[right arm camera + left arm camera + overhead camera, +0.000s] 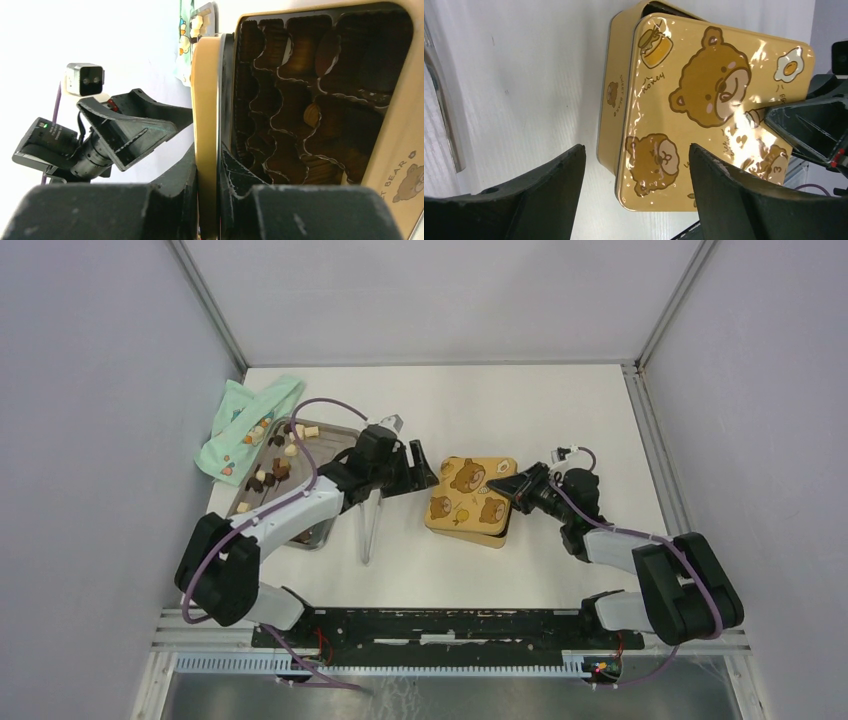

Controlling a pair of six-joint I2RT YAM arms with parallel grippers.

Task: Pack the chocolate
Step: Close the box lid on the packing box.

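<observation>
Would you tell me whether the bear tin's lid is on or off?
Partly off: the lid, its edge pinched by the right gripper, stands raised off the tin, exposing its compartments.

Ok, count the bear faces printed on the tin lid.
3 on the tin lid: a large bear face toward the far side, a smaller one near-left, a third near-right, partly behind the right gripper. Its finger may hide more.
</observation>
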